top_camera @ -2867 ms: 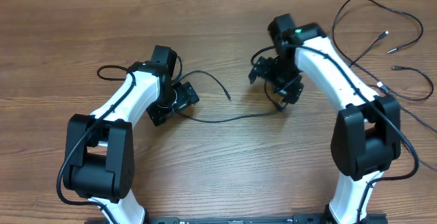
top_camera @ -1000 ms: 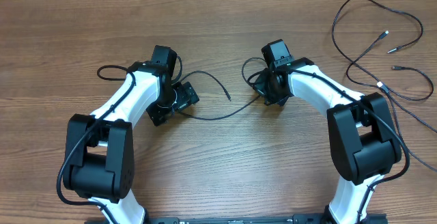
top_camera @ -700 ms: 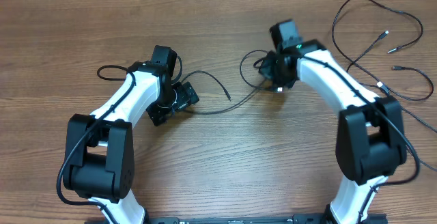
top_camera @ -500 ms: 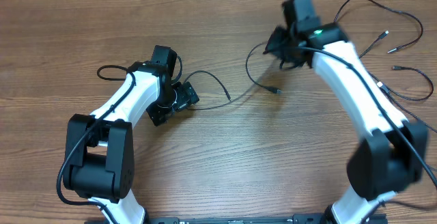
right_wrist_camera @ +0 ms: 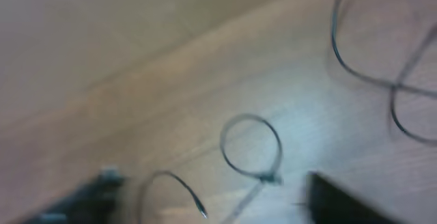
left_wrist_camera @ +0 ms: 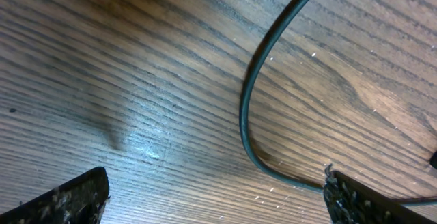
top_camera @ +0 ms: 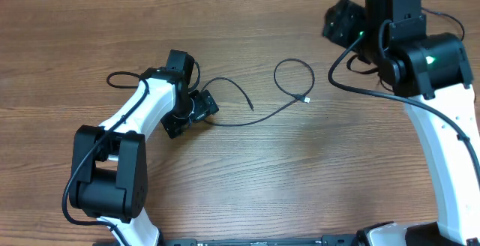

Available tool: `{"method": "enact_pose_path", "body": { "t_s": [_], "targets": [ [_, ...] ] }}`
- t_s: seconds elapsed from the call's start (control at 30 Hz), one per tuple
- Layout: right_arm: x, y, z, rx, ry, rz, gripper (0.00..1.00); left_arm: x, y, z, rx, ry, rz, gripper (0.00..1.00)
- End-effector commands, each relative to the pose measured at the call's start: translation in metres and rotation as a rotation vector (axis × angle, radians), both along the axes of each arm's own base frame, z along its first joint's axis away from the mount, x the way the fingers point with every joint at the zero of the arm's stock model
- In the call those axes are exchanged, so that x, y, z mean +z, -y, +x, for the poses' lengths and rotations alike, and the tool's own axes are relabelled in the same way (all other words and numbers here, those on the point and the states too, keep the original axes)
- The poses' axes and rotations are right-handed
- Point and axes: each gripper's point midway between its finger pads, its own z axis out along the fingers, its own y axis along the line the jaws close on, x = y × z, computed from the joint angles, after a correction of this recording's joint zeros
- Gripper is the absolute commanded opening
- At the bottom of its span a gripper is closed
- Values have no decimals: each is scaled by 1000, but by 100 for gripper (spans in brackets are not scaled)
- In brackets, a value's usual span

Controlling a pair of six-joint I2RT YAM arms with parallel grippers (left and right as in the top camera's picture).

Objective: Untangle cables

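Note:
A thin black cable [top_camera: 259, 116] lies on the wooden table. It runs from my left gripper [top_camera: 192, 111] to the right, curls into a small loop [top_camera: 294, 77] and ends in a silver-tipped plug [top_camera: 304, 99]. Another end [top_camera: 250, 106] lies near the middle. In the left wrist view my left gripper [left_wrist_camera: 218, 203] is open low over the table, and the cable [left_wrist_camera: 244, 115] curves past its right finger. My right gripper [top_camera: 341, 21] is raised high at the back right, open and empty. Its blurred view shows the loop [right_wrist_camera: 251, 147] below.
More thin black cables [right_wrist_camera: 369, 80] lie at the right of the table. In the overhead view my right arm [top_camera: 431, 66] hides most of them. The table's far edge [right_wrist_camera: 171, 46] runs behind the loop.
My right gripper let go of the cable and rose up and to the back right. The freed cable end now lies in a loop. My left arm has not moved.

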Motion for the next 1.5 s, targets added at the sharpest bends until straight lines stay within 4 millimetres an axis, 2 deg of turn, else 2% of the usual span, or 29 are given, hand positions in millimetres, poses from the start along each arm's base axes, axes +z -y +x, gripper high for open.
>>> {"method": "enact_pose_path", "body": {
  "t_s": [0.0,0.1,0.27,0.43,0.5,0.63,0.9,1.0,1.17,1.47],
  "targets": [
    [-32,-2,1,-20,-106,7,100,-2,-3,1,-13,2,15,100],
    [-57,-8,2,-8,-183,15,100,-2,-3,1,-13,2,15,100],
    [-110,-17,5,-31,-328,49,100,-2,-3,1,-13,2,15,99],
    [-169,-29,8,-25,-475,74,100,-2,-3,1,-13,2,15,100],
    [-199,-32,11,-29,-530,63,100,-2,-3,1,-13,2,15,99],
    [-231,-33,16,-39,-575,54,100,-2,-3,1,-13,2,15,100],
    [-294,-47,3,-29,-707,103,100,-2,-3,1,-13,2,15,100],
    [-310,-50,0,-23,-724,95,95,-2,-3,1,-13,2,15,99],
    [-325,-55,-6,-7,-729,88,88,-2,-3,1,-13,2,15,100],
    [-328,-65,-11,17,-729,79,76,-2,-3,1,-13,2,15,100]
  ]
}}
